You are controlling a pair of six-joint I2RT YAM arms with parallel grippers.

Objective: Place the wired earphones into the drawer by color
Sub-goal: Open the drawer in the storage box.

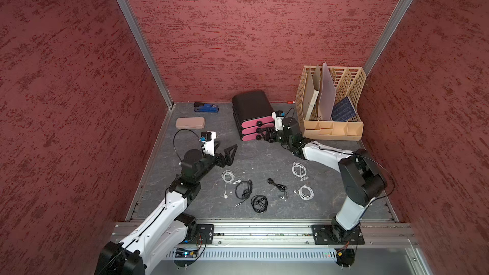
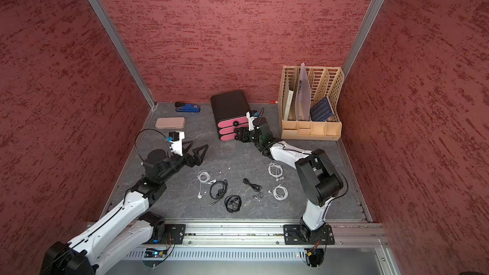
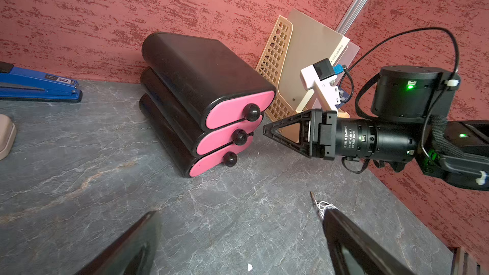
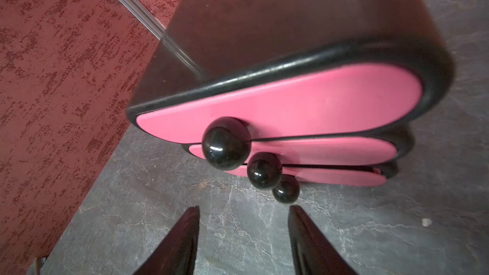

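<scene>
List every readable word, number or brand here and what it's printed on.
"50": label on the blue stapler.
"DAMIAO": black wrist motor of the right arm.
"PRESSURE": white folder spine in the beige file rack; further letters are hidden.
Fine print beside "DAMIAO" and the print on the blue booklet: too small to read.

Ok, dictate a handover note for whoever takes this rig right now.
Left pincer: open, empty, above the table.
Right pincer: open, empty, facing the drawer knobs, touching none.
Drawer cabinet: upper two drawers look shut, the bottom one slightly ajar.
Three white earphones and three black earphones lie loose on the table; no red in view.
Done: nothing confirmable. To do: open drawers, sort six by color.
</scene>
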